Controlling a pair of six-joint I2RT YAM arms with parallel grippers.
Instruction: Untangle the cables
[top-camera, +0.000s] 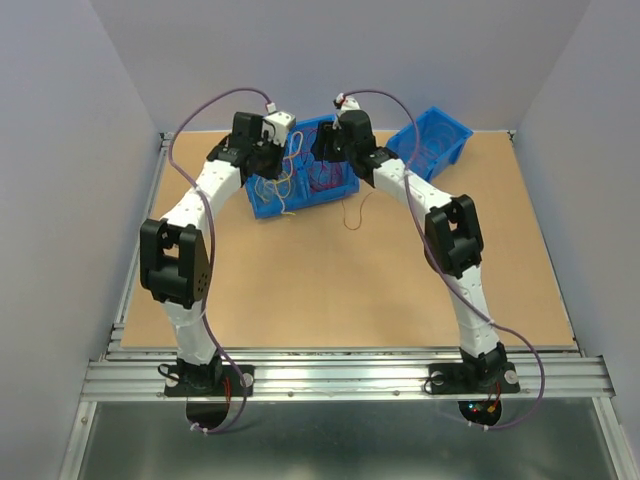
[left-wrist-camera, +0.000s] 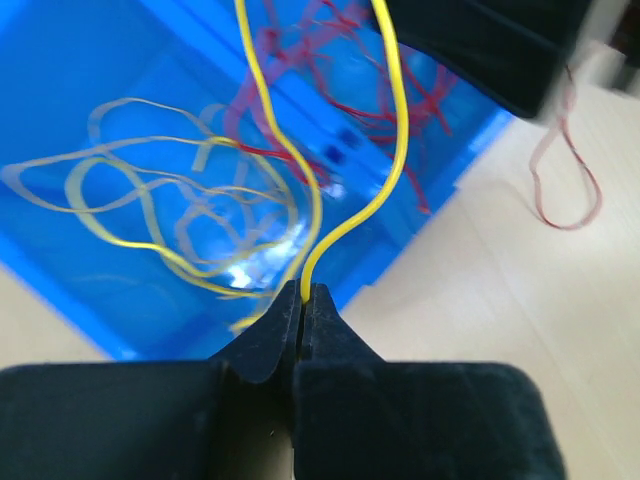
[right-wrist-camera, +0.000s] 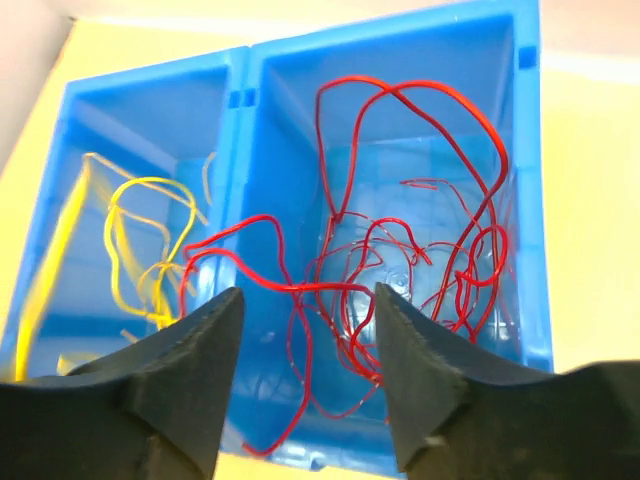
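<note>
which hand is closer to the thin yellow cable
Left. The left hand is shut on the thin yellow cable; the right hand hangs open over the red cables.

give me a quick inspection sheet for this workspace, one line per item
surface: brown table, carrying two bins and one loose strand
job's things: yellow cables in the left compartment of the divided blue bin, red cables in its right compartment; a red strand lies on the table beside it
clutter: second blue bin at the far right, contents unclear
grippers: left gripper shut on a yellow cable; right gripper open above the red cables, holding nothing
cables: purple-grey arm cables loop along both arms
surroundings: grey walls around the table; metal rail at the near edge
</note>
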